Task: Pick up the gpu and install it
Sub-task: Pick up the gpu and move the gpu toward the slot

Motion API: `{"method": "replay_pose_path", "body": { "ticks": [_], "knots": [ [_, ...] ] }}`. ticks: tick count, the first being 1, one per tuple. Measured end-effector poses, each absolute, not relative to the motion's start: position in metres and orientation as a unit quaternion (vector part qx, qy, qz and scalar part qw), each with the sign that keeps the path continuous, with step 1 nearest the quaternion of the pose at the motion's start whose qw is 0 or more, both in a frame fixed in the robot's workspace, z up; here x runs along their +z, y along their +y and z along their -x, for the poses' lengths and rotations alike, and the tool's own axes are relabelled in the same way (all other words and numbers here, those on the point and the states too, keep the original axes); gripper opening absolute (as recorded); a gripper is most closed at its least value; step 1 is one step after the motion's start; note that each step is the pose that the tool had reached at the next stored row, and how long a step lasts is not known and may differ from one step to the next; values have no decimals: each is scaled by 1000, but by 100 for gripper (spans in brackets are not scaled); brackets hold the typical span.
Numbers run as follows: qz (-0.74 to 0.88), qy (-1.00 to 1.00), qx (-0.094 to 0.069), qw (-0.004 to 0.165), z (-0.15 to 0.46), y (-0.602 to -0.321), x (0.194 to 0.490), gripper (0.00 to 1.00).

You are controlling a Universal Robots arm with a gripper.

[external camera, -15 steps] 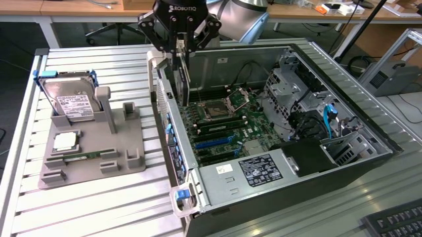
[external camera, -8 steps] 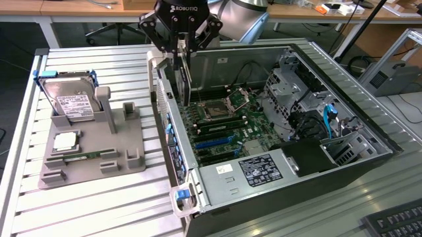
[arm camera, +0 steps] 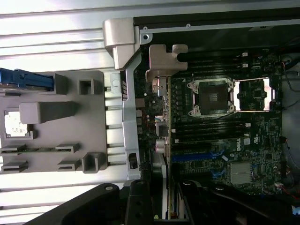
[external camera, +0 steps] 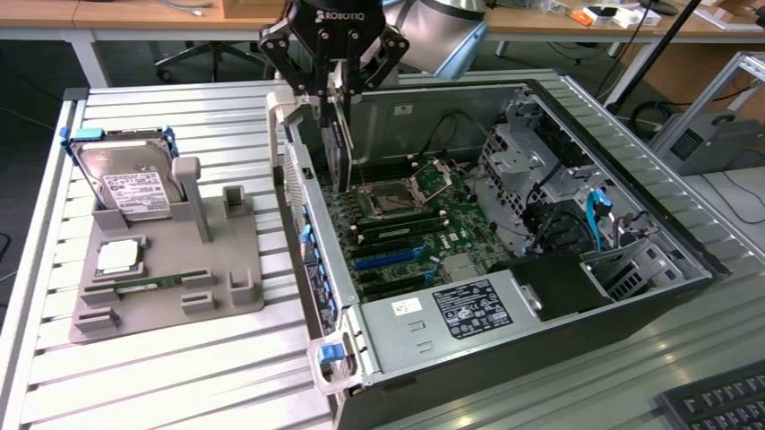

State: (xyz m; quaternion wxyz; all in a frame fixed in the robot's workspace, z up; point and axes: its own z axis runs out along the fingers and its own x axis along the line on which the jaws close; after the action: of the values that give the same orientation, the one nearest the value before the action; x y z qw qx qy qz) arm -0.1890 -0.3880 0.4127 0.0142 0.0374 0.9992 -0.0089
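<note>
Hand: clenched on the gpu, its fingers pinching the card's upper edge above the open computer case.
Gpu: hangs upright and edge-down, probably so its connector edge faces the motherboard; not seated.
Bracket: the silver end runs just beside the case's rear wall, the tightest edge here.
Slots: the blue expansion slots lie apart from the card, further along the board.
Room: the drive cage and cables sit well apart, toward the exterior view's right.
Outside: the grey holder and the hard drive rest on the tabletop, beyond the case wall.
</note>
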Motion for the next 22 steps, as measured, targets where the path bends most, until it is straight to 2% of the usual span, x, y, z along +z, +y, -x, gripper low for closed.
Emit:
{"method": "replay_pose_path", "body": {
  "ticks": [22],
  "knots": [
    [-37,999,-11,14,172,-388,405,27]
  ]
}}
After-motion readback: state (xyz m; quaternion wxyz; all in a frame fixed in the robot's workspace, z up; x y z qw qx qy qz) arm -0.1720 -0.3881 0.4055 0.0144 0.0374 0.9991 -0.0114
